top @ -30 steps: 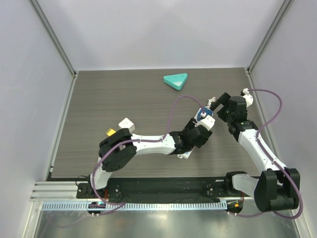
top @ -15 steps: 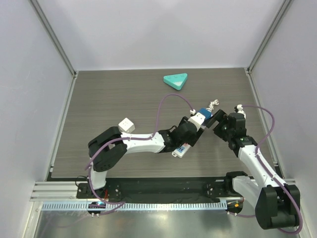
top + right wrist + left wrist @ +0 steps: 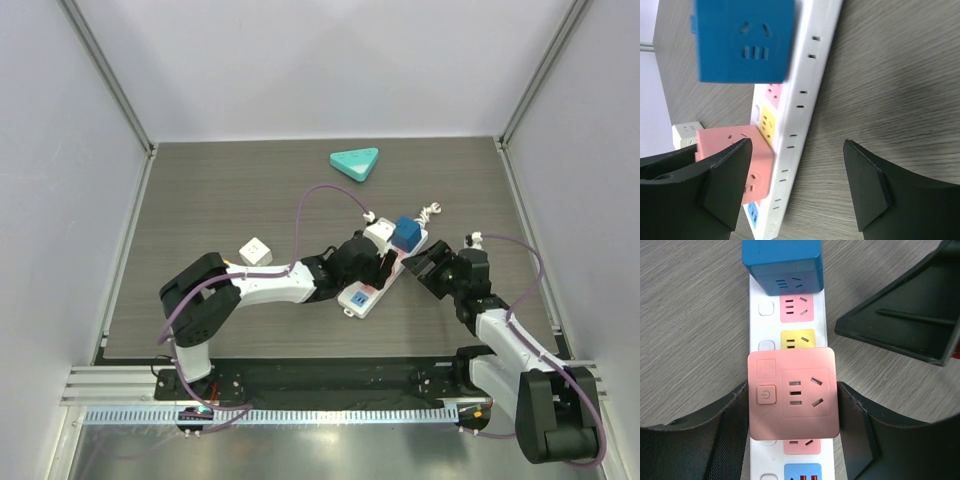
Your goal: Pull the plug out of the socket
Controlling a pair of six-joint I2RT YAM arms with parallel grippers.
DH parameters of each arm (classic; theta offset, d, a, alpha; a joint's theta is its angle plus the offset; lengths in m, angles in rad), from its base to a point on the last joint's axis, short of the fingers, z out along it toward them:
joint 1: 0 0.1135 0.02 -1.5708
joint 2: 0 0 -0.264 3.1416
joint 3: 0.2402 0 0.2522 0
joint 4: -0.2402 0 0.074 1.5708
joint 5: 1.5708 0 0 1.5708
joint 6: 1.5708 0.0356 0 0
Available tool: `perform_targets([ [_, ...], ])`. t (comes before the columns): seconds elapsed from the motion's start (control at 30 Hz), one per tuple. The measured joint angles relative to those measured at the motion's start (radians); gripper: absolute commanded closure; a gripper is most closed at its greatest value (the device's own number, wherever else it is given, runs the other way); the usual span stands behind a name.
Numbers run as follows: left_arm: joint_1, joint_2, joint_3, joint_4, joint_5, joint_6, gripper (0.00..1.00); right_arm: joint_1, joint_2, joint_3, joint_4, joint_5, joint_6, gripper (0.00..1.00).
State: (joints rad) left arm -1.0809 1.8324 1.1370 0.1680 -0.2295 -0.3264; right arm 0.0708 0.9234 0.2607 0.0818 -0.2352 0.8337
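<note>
Now left hand (image 3: 795,415) grips pink plug (image 3: 800,375); right hand (image 3: 797,165) lowered beside socket (image 3: 756,327), open.

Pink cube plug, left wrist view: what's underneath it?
The white power strip runs beneath the pink cube plug; a yellow outlet and a pink outlet peek out. Whatever lies directly below is covered.

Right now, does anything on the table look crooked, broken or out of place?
Nothing looks broken or spilled. The power strip lies slanted across the table, and the left gripper clamps the pink plug seated in it. One white cube sits loose, apart from the strip.
</note>
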Motion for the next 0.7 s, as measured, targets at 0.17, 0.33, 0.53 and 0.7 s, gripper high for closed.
perform_targets([
  [0.17,0.024,-0.016,-0.027,0.029,0.052,-0.037,1.00,0.000,0.066,-0.054,0.127,-0.021,0.041,0.23],
  [0.33,0.031,-0.018,-0.033,0.048,0.082,-0.060,1.00,0.001,0.154,-0.070,0.267,-0.042,0.065,0.24],
  [0.53,0.031,-0.018,-0.044,0.074,0.111,-0.069,1.00,0.012,0.286,-0.082,0.433,-0.056,0.083,0.28],
  [0.7,0.032,-0.018,-0.051,0.090,0.120,-0.082,1.00,0.018,0.391,-0.107,0.596,-0.074,0.105,0.37],
])
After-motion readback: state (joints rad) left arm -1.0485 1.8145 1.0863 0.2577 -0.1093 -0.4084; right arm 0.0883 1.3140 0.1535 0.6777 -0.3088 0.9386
